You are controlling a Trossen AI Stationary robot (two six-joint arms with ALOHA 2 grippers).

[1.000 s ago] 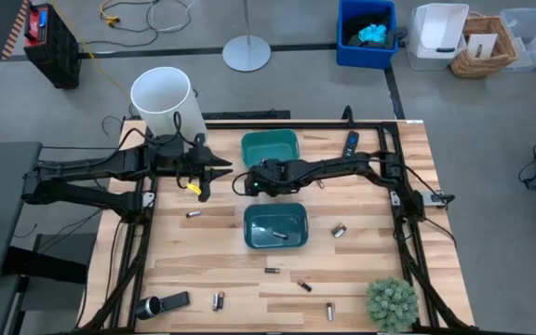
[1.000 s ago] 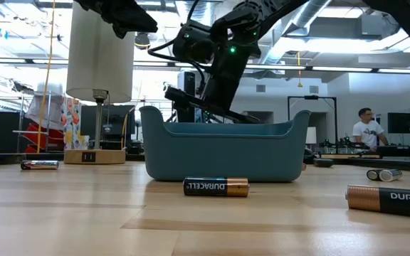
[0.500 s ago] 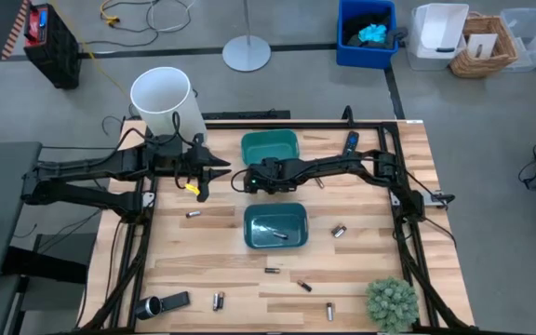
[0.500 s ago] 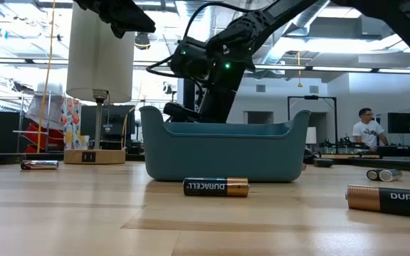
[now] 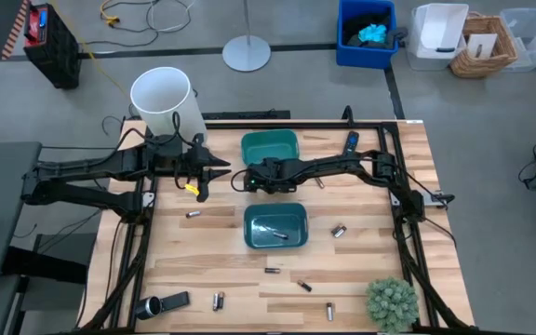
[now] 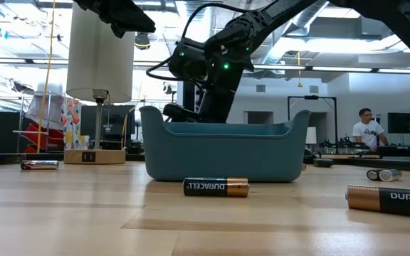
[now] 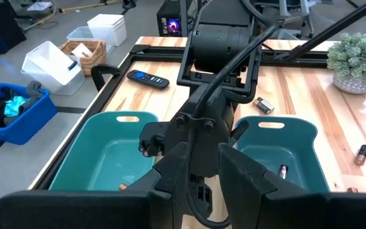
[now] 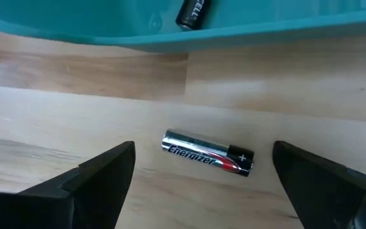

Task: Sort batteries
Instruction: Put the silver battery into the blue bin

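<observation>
- The right gripper [image 8: 199, 184] is hovering with fingers spread wide over a silver Energizer battery [image 8: 207, 159] lying on the wooden table [image 8: 75, 121] beside a teal bin [image 8: 265, 25] (another battery inside).
- The left gripper [image 5: 203, 177] is waiting near the table's left edge, its fingers nearly pressed together, empty.

Bright, even light falls from above on the wooden table [image 5: 221, 251], shadows are soft and small, and the near battery [image 6: 216, 187] looks sharp while the far room is hazy.
</observation>
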